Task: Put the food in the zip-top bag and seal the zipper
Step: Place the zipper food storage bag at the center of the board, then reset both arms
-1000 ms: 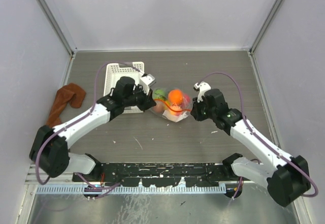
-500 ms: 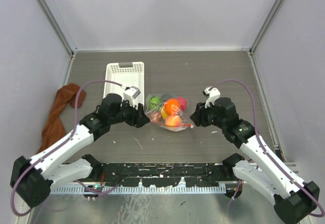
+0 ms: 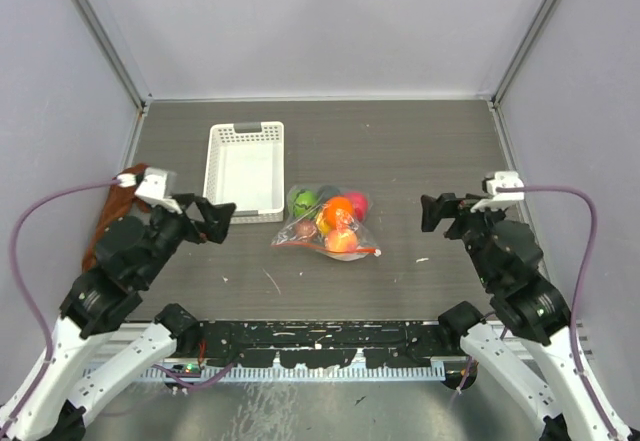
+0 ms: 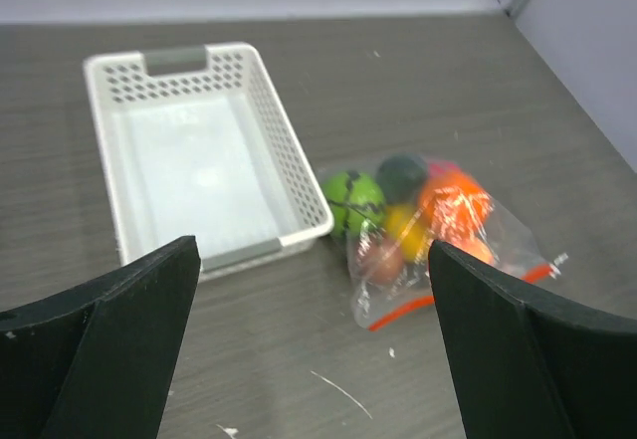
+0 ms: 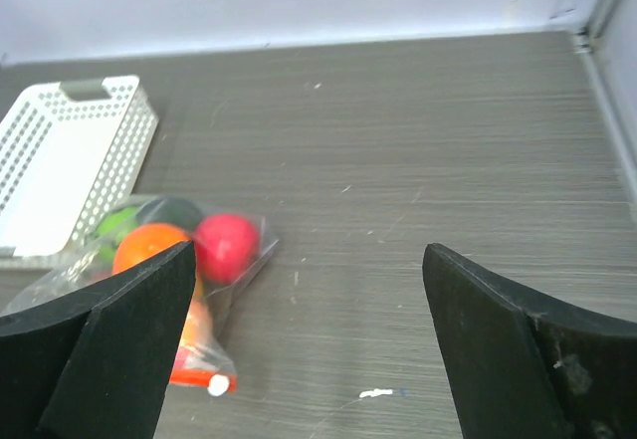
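Two claws hang over the bench (image 3: 400, 151), well apart: left claw (image 3: 208, 219) and right claw (image 3: 440, 211), the zip-top bag (image 3: 325, 226) lying between them. Left wrist: fingers (image 4: 109, 349) spread wide, empty; food (image 4: 453, 205) sits bagged ahead-right, white basket (image 4: 282, 145) ahead-left. Right wrist: fingers (image 5: 518, 349) likewise spread; the zipper (image 5: 199, 371) lies ahead-left, nearest the claw.
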`<control>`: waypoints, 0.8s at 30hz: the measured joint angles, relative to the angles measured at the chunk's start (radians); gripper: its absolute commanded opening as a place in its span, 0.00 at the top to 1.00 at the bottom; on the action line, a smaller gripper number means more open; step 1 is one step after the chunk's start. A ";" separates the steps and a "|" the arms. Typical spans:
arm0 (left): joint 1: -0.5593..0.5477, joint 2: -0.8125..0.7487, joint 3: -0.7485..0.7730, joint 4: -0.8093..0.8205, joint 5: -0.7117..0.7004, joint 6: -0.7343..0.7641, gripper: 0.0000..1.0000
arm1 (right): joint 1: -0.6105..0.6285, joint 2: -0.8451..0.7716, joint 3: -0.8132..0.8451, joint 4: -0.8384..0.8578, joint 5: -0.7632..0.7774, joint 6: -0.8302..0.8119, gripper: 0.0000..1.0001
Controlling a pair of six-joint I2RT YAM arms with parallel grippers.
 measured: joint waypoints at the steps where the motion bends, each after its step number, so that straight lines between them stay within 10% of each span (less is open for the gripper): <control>1: 0.000 -0.024 0.009 -0.008 -0.028 0.013 0.02 | 0.000 -0.023 0.000 -0.003 0.028 -0.005 0.00; 24: 0.018 -0.168 -0.079 -0.029 -0.277 0.113 0.02 | 0.000 -0.195 -0.112 0.003 0.257 -0.033 0.00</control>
